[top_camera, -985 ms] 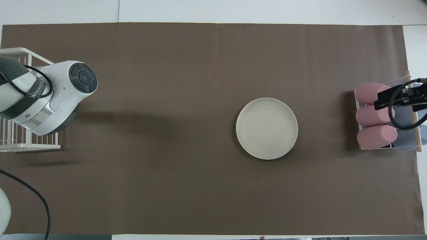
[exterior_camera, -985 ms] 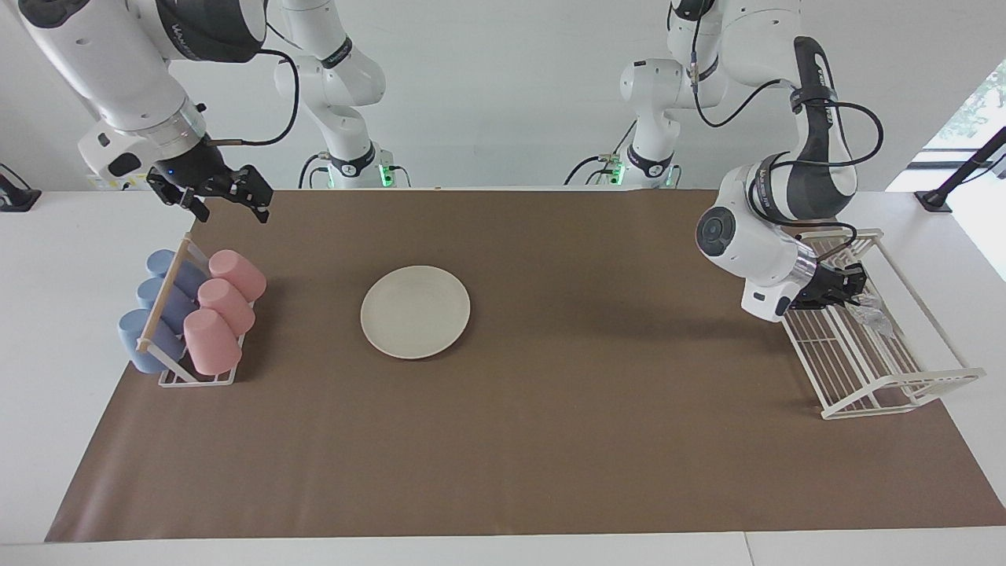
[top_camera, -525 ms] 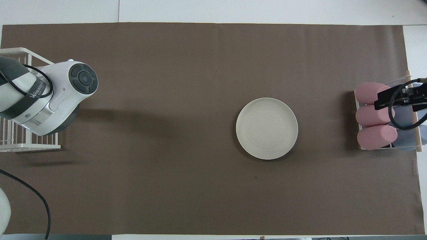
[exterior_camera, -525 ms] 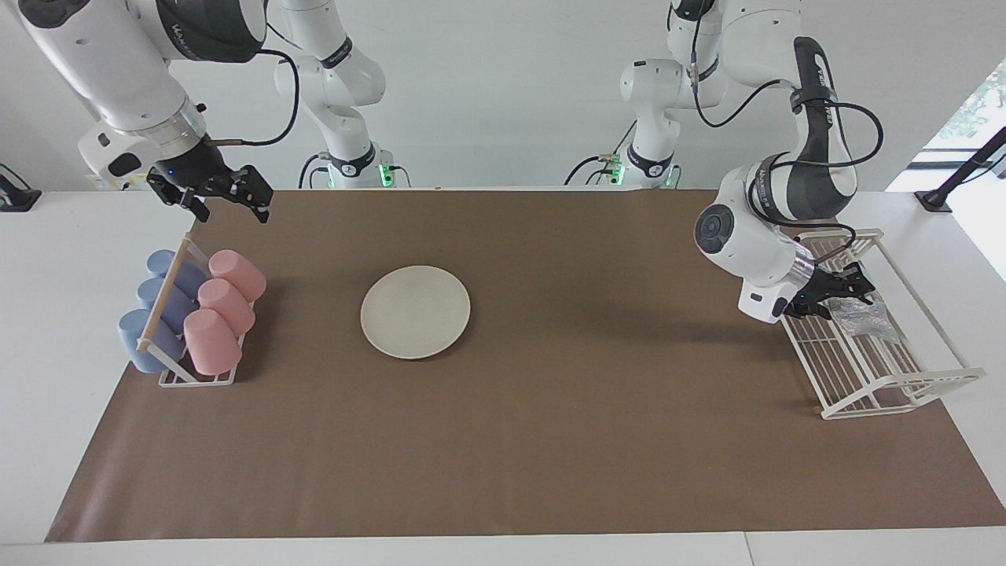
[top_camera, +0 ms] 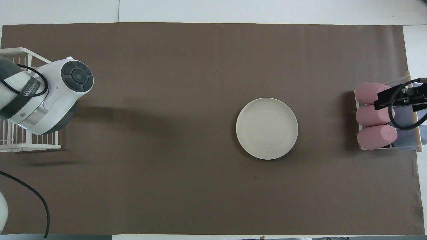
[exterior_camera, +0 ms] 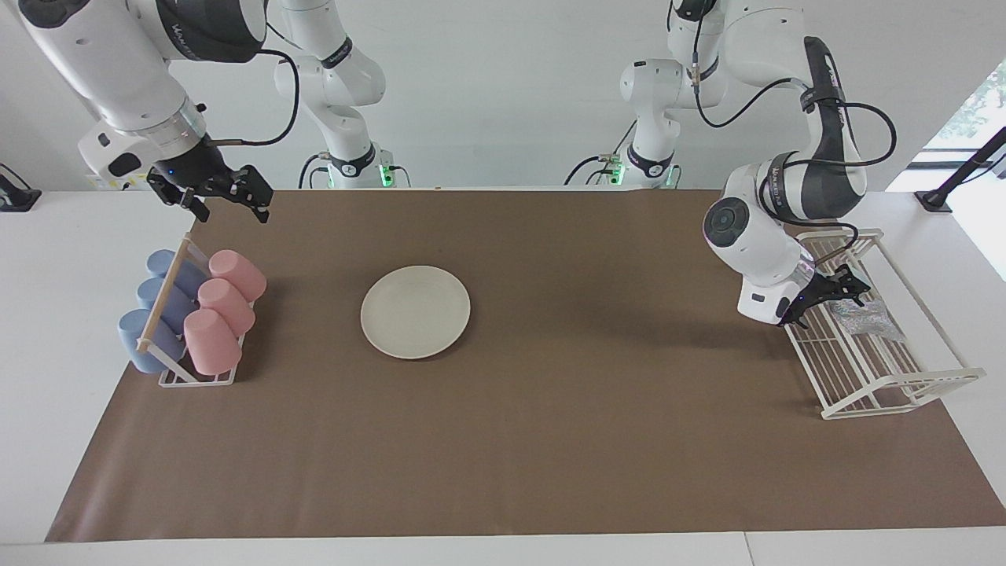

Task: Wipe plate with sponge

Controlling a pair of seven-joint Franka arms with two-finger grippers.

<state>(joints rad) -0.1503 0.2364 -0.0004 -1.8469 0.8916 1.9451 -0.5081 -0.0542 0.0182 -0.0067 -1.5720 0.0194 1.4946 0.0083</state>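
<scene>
The cream-white plate (exterior_camera: 415,311) (top_camera: 267,128) lies bare on the brown mat, toward the right arm's end of the table. The silvery sponge (exterior_camera: 863,318) rests inside the white wire rack (exterior_camera: 904,393) at the left arm's end. My left gripper (exterior_camera: 825,303) hangs open just over the rack's edge beside the sponge, holding nothing. In the overhead view the left arm's wrist hides both that gripper and the sponge. My right gripper (exterior_camera: 228,196) (top_camera: 397,100) waits open and empty in the air over the cup rack.
A small rack (exterior_camera: 196,377) with pink cups (exterior_camera: 224,303) and blue cups (exterior_camera: 153,314) lying on their sides stands at the right arm's end. The brown mat (exterior_camera: 550,440) covers most of the white table. The wire rack (top_camera: 20,146) shows under the left arm.
My left gripper has opened and let go of the sponge, which now lies in the wire rack. The gripper has drawn back a little from it. The right arm has not moved.
</scene>
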